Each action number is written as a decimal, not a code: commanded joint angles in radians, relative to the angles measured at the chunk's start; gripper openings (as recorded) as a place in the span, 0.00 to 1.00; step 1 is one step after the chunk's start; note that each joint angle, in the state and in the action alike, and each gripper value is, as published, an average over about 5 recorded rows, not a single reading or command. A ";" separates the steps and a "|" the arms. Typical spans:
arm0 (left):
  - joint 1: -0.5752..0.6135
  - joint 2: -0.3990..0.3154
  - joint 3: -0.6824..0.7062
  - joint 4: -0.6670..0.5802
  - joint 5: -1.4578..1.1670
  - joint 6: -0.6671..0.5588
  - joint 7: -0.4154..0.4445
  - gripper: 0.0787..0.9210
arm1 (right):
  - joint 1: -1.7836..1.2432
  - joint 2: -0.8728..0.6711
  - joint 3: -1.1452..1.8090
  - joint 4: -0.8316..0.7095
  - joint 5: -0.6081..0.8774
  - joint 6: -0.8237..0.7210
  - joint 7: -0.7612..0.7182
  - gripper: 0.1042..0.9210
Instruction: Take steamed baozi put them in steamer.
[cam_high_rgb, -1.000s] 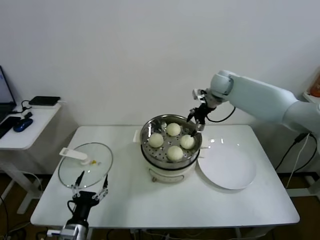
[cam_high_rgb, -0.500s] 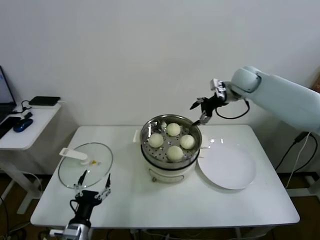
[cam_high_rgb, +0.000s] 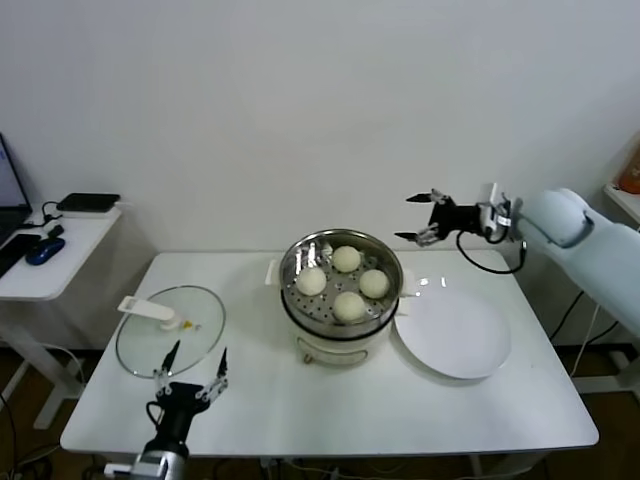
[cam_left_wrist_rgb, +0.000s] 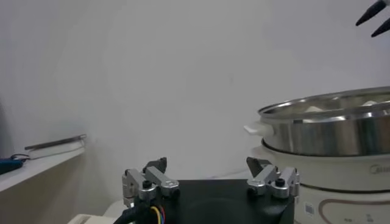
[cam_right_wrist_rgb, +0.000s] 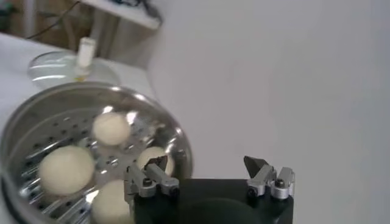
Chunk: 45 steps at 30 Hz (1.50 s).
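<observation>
Several creamy-white baozi (cam_high_rgb: 346, 259) lie on the perforated floor of the shiny steamer (cam_high_rgb: 296, 262), which stands mid-table on its white base. My right gripper (cam_high_rgb: 403, 217) hangs in the air to the right of the steamer and above its rim, open and empty, pointing back toward it. In the right wrist view the same gripper (cam_right_wrist_rgb: 207, 163) is spread wide with the baozi (cam_right_wrist_rgb: 66, 169) and steamer (cam_right_wrist_rgb: 24, 125) beyond it. Near the table's front left edge, my left gripper (cam_high_rgb: 200, 350) stands open and empty; the left wrist view shows it (cam_left_wrist_rgb: 206, 164) level with the steamer (cam_left_wrist_rgb: 329, 131).
An empty flat white plate (cam_high_rgb: 455, 335) lies right of the steamer. The glass lid (cam_high_rgb: 145, 345) with its white handle (cam_high_rgb: 147, 307) rests on the table's left part, just behind the left gripper. A side table (cam_high_rgb: 50, 255) with dark items stands far left.
My right gripper has pulled away from over the steamer's right rim, moving up and to the right, still open. The baozi stay in the steamer. The left gripper barely shifted.
</observation>
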 joint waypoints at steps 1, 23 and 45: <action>0.017 -0.008 0.003 -0.007 0.001 -0.014 -0.006 0.88 | -0.822 0.047 0.800 0.252 -0.099 0.101 0.380 0.88; 0.014 -0.010 0.006 -0.002 -0.012 -0.026 -0.025 0.88 | -1.368 0.643 1.146 0.382 -0.271 0.325 0.479 0.88; -0.002 -0.008 0.002 -0.007 -0.030 -0.012 -0.014 0.88 | -1.544 0.704 1.157 0.413 -0.228 0.389 0.438 0.88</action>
